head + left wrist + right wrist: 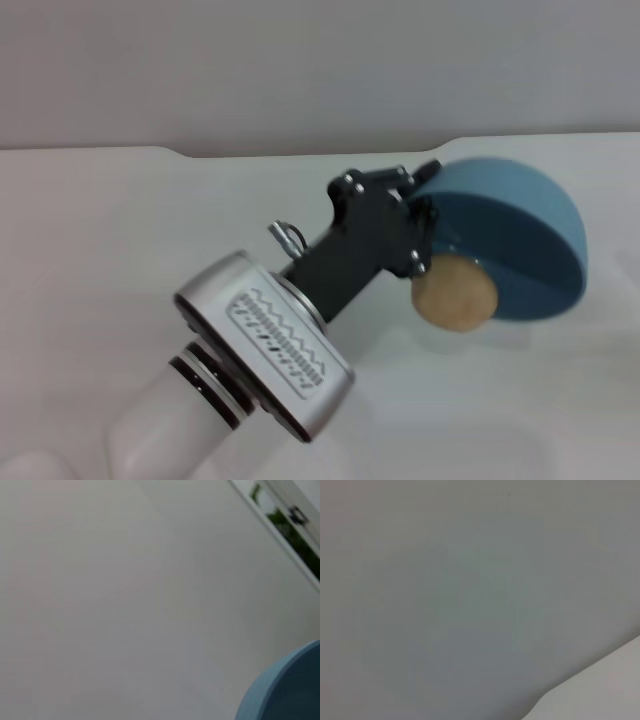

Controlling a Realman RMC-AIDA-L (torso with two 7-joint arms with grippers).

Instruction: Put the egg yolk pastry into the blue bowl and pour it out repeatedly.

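Note:
In the head view my left gripper (424,238) is shut on the rim of the blue bowl (520,235), holding it tipped on its side above the white table (120,220) with the opening turned toward the arm. The egg yolk pastry (455,292), a pale tan dome, sits at the bowl's lower lip, partly outside it and just under the gripper. A piece of the bowl's blue wall (285,690) shows in the left wrist view. My right gripper does not show in any view.
The table's far edge (300,152) meets a grey wall behind the bowl. The left wrist view shows a window frame (285,520) far off. A pale table corner (600,690) shows in the right wrist view.

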